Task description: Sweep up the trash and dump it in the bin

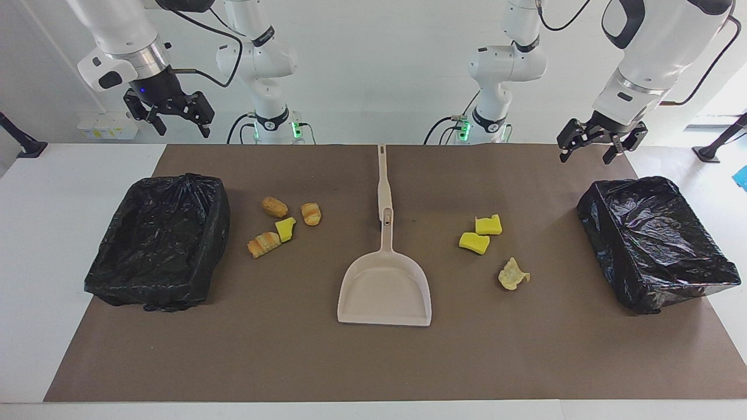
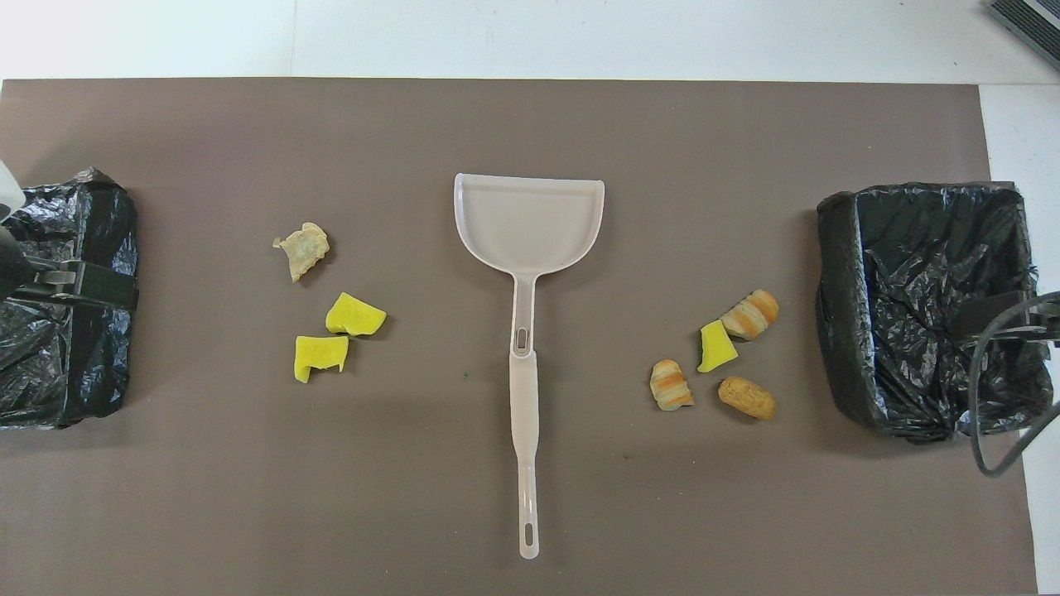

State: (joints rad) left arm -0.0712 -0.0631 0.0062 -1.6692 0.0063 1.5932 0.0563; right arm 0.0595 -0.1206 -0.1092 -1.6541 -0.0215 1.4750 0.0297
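The trash lies in two groups on the brown mat. Two yellow sponge chunks [image 1: 481, 233] and a pale chip [image 1: 512, 274] lie toward the left arm's end. Three bread pieces [image 1: 274, 206] and a yellow sponge chunk [image 1: 285, 228] lie toward the right arm's end. A beige dustpan [image 1: 385, 286] lies between them, its handle pointing at the robots. My left gripper [image 1: 586, 156] hangs open and empty above the edge of one black-lined bin [image 1: 653, 280]. My right gripper [image 1: 181, 125] hangs open and empty above the other bin [image 1: 157, 286].
In the overhead view the dustpan [image 2: 528, 223] is at the mat's middle and the bins [image 2: 836, 314] [image 2: 108, 215] stand at the mat's two ends. White table borders the mat.
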